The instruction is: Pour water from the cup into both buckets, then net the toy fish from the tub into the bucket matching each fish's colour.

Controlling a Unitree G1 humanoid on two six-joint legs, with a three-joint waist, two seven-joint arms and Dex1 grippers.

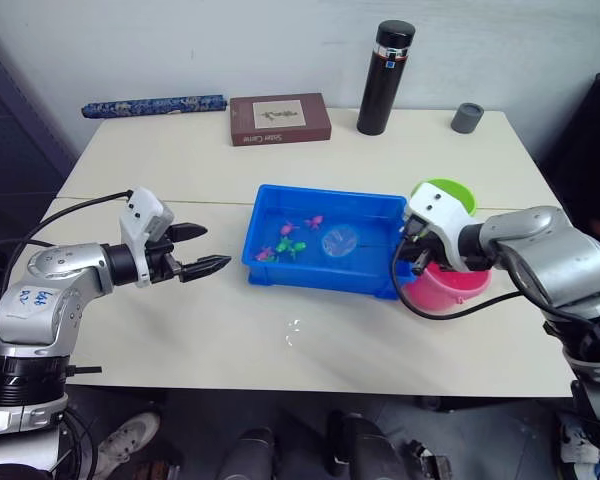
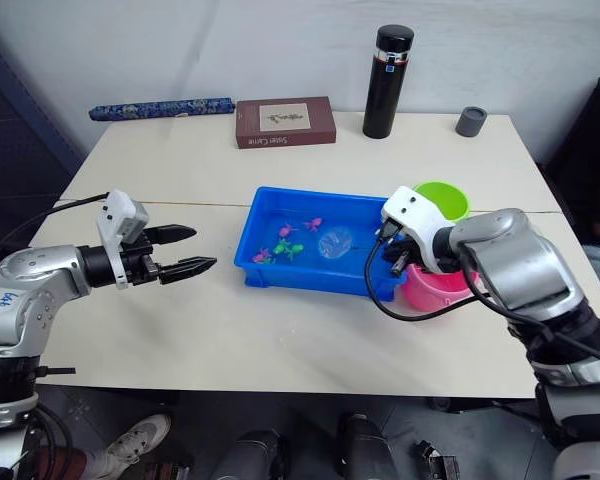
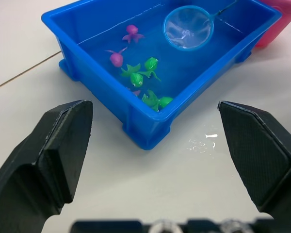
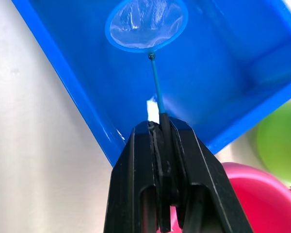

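Note:
The blue tub sits mid-table and holds water, several tiny pink fish and green fish. The net's light-blue hoop lies inside the tub, apart from the fish. My right gripper is shut on the net's thin handle at the tub's right end. Just right of the tub stand the lime green bucket and, nearer, the pink bucket. My left gripper hovers open left of the tub, holding nothing. The cup is at the table's far edge.
A black thermos, a small grey cup, a brown book and a rolled blue item line the table's far edge. A small splash of water lies in front of the tub.

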